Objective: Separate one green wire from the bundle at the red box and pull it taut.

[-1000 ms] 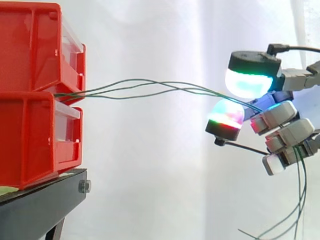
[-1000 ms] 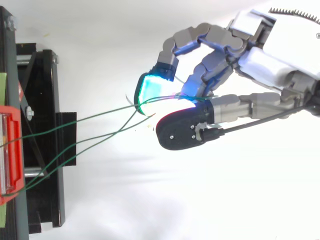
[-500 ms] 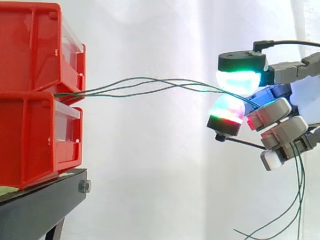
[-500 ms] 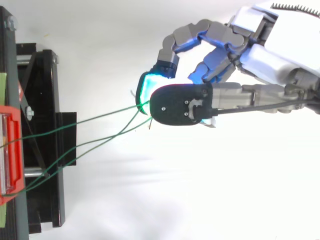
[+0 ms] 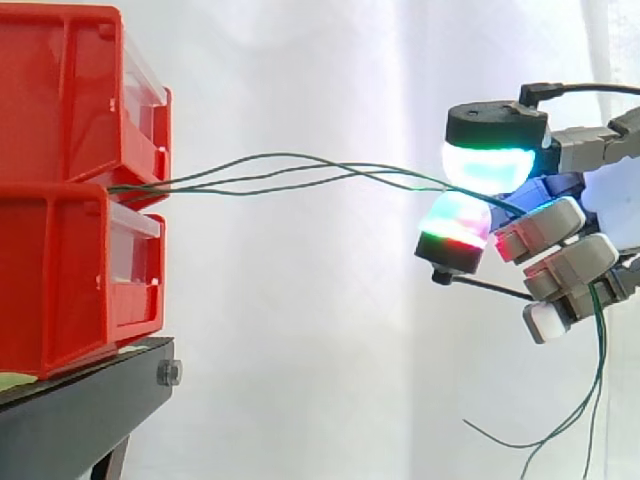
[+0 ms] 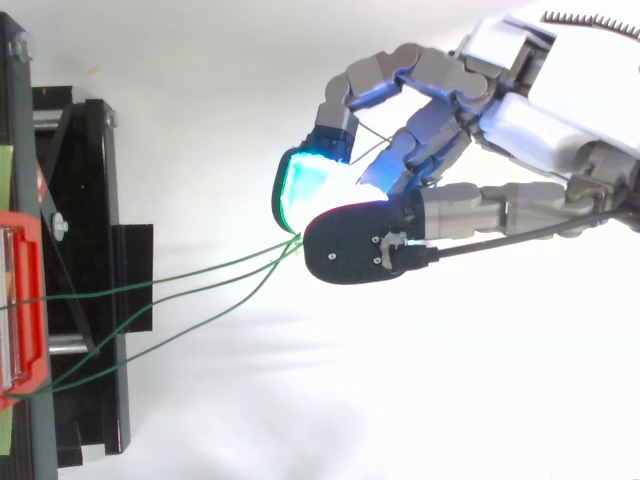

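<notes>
Three thin green wires (image 5: 390,172) come out between the two stacked red bins (image 5: 60,200) at the left and run right, converging at the hand (image 5: 560,225). The hand is curled: a cyan-green pad (image 5: 488,165) sits above the wires and a red-green pad (image 5: 455,225) below, closing on the bundle. From above, the wires (image 6: 265,253) fan from the red box (image 6: 20,300) to the pinch by the dark-backed pad (image 6: 360,245) of the hand (image 6: 560,110). Loose wire tails (image 5: 592,390) hang below the hand. The wires arch slightly.
The red bins rest on a black stand (image 5: 80,420), whose frame (image 6: 90,250) lies under the wires at the left in the top view. A white curtain (image 5: 300,330) hangs behind, with open space between bins and hand.
The dark-backed pad has swung back below the cyan pad after partly covering it. In the top view the wires have shifted downward in the picture. The hanging tails have swung left.
</notes>
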Motion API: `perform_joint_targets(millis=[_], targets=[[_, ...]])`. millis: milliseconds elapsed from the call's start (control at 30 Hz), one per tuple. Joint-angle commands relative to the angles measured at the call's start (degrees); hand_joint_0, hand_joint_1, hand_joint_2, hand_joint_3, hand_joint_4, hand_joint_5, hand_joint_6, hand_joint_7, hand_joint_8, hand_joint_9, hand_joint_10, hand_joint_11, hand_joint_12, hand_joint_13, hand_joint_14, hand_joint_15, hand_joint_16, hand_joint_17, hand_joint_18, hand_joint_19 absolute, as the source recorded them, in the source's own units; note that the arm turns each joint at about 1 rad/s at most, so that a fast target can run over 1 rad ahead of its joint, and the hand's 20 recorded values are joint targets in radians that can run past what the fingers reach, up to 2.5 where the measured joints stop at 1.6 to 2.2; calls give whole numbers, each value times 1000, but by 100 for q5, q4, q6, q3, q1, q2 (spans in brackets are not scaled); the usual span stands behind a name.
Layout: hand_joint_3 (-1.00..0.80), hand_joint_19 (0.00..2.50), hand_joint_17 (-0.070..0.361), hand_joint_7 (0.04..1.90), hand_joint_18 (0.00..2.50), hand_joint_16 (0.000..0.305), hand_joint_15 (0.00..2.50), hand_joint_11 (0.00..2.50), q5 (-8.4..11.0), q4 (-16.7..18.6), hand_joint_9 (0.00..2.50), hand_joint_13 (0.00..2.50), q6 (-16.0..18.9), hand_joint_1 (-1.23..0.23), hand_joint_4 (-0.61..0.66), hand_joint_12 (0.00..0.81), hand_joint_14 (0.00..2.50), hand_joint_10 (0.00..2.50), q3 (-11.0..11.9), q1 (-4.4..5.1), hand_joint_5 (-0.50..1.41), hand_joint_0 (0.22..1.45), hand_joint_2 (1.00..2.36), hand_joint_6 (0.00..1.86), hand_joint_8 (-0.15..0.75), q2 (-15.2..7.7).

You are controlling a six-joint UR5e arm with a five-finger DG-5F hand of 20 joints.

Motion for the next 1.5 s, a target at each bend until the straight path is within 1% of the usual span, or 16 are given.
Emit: perform_joint_targets(millis=[0, 133, 300, 400, 467, 567, 667, 800, 900, 967, 1067, 1133, 1200, 1300, 1333, 1467], targets=[[-331, 829, 122, 962, 725, 54, 1526, 1521, 13, 0, 1130, 1274, 0, -757, 139, 347, 7, 245, -5, 14, -197, 629, 1014, 902, 265, 2], [-276, 830, 122, 982, 726, 54, 1525, 1510, 4, 0, 1136, 1271, 8, -759, 119, 349, 11, 243, -5, 5, -196, 635, 1017, 903, 271, 2], [-297, 819, 122, 976, 723, 54, 1490, 1542, 4, -9, 1130, 1235, 17, -822, 127, 353, 15, 191, -5, 5, -197, 650, 1015, 902, 265, 2], [-327, 791, 122, 970, 709, 54, 1345, 1581, 4, -9, 1127, 1138, 26, -866, 123, 373, 22, 76, 4, 5, -198, 658, 1014, 900, 264, 2], [-342, 782, 121, 983, 700, 54, 1166, 1577, -5, -35, 1132, 1041, 35, -885, 126, 388, 27, 3, 4, -3, -198, 662, 1013, 898, 262, 2], [-371, 763, 121, 977, 693, 54, 1040, 1542, -5, -70, 1121, 963, 61, -914, 128, 391, 30, 1, -5, 5, -198, 681, 1011, 899, 265, 2], [-399, 762, 120, 977, 688, 53, 994, 1513, -5, -97, 1116, 940, 96, -916, 127, 397, 29, 4, 4, 5, -197, 688, 1009, 900, 267, 2], [-433, 772, 120, 965, 685, 53, 987, 1482, 4, -97, 1119, 933, 96, -891, 134, 391, 30, 5, -5, 14, -194, 662, 1006, 898, 275, 2], [-499, 790, 120, 975, 688, 53, 1004, 1474, 13, -79, 1138, 953, 96, -824, 128, 393, 30, 7, -5, 14, -189, 607, 1000, 892, 272, 2], [-500, 795, 122, 963, 703, 54, 1025, 1462, 13, -79, 1165, 999, 96, -749, 134, 397, 29, 7, 4, 14, -187, 558, 1000, 890, 281, -15], [-500, 796, 127, 967, 717, 56, 1054, 1461, 13, -79, 1188, 1047, 88, -680, 145, 410, 28, 6, -5, 23, -184, 521, 1000, 886, 286, 2], [-500, 796, 128, 968, 723, 57, 1063, 1457, 13, -79, 1197, 1058, 88, -682, 146, 410, 28, 4, -5, 23, -182, 518, 1000, 884, 287, -15], [-500, 797, 127, 974, 726, 57, 1074, 1459, 13, -53, 1196, 1065, 88, -696, 144, 412, 28, 7, -57, 23, -182, 524, 1000, 883, 289, 2], [-500, 796, 125, 986, 717, 55, 1084, 1470, 13, 44, 1196, 1065, 88, -750, 138, 396, 28, 7, -101, 23, -183, 554, 1000, 881, 280, -15], [-500, 800, 123, 1007, 711, 55, 1090, 1477, 13, 44, 1189, 1059, 88, -791, 133, 393, 29, 8, -101, 23, -185, 572, 1000, 880, 270, -15], [-416, 802, 121, 1007, 704, 54, 1092, 1482, 22, 53, 1179, 1053, 79, -835, 132, 391, 29, 9, -101, 23, -187, 612, 1006, 881, 269, -15]])
